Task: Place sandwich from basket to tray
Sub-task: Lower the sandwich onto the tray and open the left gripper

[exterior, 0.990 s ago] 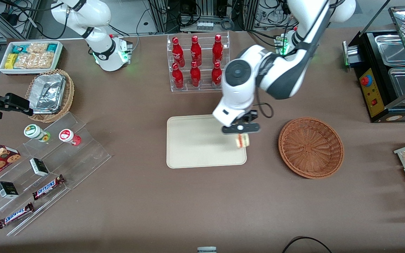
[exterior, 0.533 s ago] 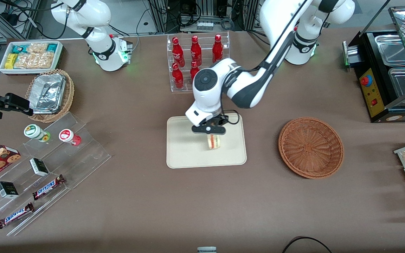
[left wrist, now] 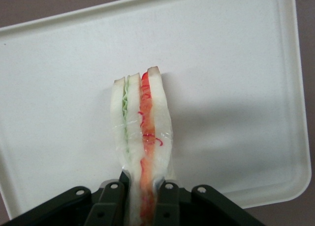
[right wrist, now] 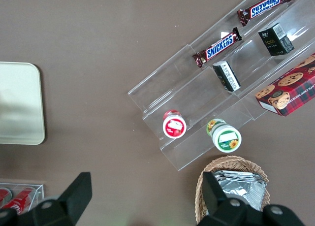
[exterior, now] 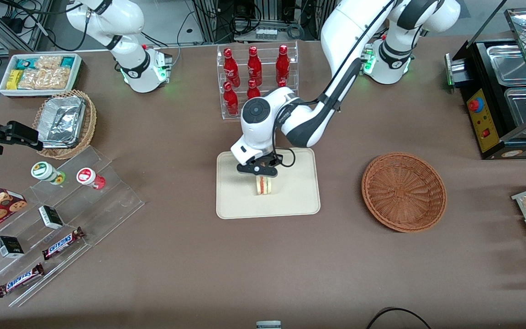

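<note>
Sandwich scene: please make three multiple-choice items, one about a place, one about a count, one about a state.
1. The sandwich is over:
A. the basket
B. the tray
C. the bare table

2. Snickers bars on the clear stand:
A. one
B. two
C. four

3. The gripper is:
A. open above the basket
B. shut on nothing
C. shut on the sandwich

Answers: 1 B, the tray's cream surface surrounds the sandwich in the wrist view. 2 B, two bars lie there. 3 C, the fingers pinch the bread; the basket is empty.
</note>
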### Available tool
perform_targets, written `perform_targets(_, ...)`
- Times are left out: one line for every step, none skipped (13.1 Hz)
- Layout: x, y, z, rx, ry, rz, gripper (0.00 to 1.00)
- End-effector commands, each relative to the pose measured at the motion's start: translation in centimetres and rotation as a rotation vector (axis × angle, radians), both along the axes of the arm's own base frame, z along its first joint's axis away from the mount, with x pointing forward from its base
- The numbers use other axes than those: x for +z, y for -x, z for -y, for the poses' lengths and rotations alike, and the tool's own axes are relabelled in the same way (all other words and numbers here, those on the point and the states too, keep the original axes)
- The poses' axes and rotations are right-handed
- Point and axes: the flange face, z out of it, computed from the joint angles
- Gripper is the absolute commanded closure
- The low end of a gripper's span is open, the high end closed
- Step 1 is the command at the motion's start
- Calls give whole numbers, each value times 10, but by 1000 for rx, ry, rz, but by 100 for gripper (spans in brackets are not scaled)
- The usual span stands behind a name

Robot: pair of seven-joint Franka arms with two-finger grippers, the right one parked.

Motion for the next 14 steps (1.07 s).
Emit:
perform_targets(-10, 0, 8, 5, -6, 14, 100)
perform_targets(-13, 0, 8, 6, -9, 12, 100)
perform_targets(-13, 0, 8, 6, -9, 12, 99)
perform_targets(-13, -2, 6, 12, -8, 11, 67)
perform_targets(-11, -3, 5, 18, -9, 14, 21)
perform_targets(-8, -5, 4, 20, -7, 19, 0)
perform_targets(-3, -8, 2, 25, -6, 22, 0)
perform_targets(1, -13, -1, 35, -4, 24, 0)
perform_targets(18, -16, -5, 44, -3, 30, 0)
perform_targets(34, -23, -14, 65, -11, 23, 0)
perform_targets(59, -34, -27, 92, -9, 24, 0)
perform_targets(84, -44, -42, 119, -8, 29, 0)
perform_targets(108, -49, -55, 141, -13, 29, 0)
perform_targets(126, -52, -66, 155, -24, 25, 0)
